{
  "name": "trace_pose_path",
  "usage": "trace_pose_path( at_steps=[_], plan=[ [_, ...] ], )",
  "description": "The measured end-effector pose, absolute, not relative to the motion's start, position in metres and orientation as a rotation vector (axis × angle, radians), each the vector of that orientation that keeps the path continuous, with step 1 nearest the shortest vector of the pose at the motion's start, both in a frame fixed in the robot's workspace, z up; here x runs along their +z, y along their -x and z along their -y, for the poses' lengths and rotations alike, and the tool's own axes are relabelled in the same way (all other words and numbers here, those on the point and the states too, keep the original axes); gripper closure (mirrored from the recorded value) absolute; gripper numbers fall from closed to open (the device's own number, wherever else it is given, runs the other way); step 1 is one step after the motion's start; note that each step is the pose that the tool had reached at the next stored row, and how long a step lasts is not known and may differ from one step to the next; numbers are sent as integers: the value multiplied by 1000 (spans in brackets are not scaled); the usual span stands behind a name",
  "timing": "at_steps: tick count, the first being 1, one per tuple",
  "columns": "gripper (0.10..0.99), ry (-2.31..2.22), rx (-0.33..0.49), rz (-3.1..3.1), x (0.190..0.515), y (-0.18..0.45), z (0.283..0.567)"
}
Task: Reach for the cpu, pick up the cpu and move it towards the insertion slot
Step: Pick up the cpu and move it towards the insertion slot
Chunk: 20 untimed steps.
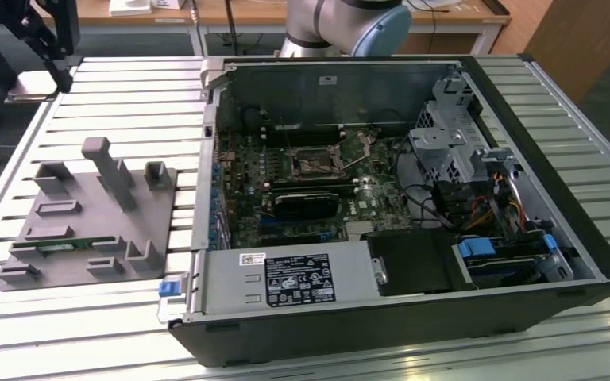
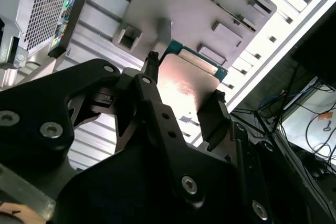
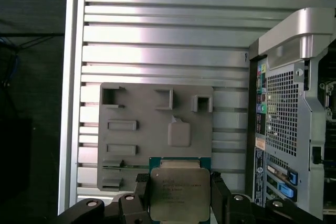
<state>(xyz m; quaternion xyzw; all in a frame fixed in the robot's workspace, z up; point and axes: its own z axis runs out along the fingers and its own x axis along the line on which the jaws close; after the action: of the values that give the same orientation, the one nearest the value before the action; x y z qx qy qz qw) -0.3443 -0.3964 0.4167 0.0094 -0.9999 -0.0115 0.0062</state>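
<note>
The cpu (image 3: 180, 195), a flat square chip with a matt silver top and green rim, sits between my gripper's (image 3: 180, 188) two black fingers (image 3: 142, 186). The gripper is shut on it by two opposite edges. In the second wrist view the cpu (image 2: 185, 90) shows from below, gleaming, held in the gripper (image 2: 184, 83) above the grey fixture plate (image 2: 173, 3). In the exterior view the gripper (image 1: 48, 59) hangs at the far left corner with the cpu (image 1: 29, 86) under it. The insertion slot (image 1: 316, 163) is the small square socket on the motherboard inside the open computer case (image 1: 559, 159).
A grey fixture plate (image 1: 83, 214) with upright pegs lies on the slatted metal table (image 1: 114, 87), left of the case, with a green memory stick (image 1: 56, 246) in it. A black heatsink block (image 1: 305, 205) sits near the socket. Drive cages and cables fill the case's right side.
</note>
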Motion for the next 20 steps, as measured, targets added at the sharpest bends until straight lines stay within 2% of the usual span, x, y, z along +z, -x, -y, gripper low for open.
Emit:
trace_pose_path(
  at_steps=[20],
  plan=[
    [541,-29,-36,3129,415,302,396]
  ],
)
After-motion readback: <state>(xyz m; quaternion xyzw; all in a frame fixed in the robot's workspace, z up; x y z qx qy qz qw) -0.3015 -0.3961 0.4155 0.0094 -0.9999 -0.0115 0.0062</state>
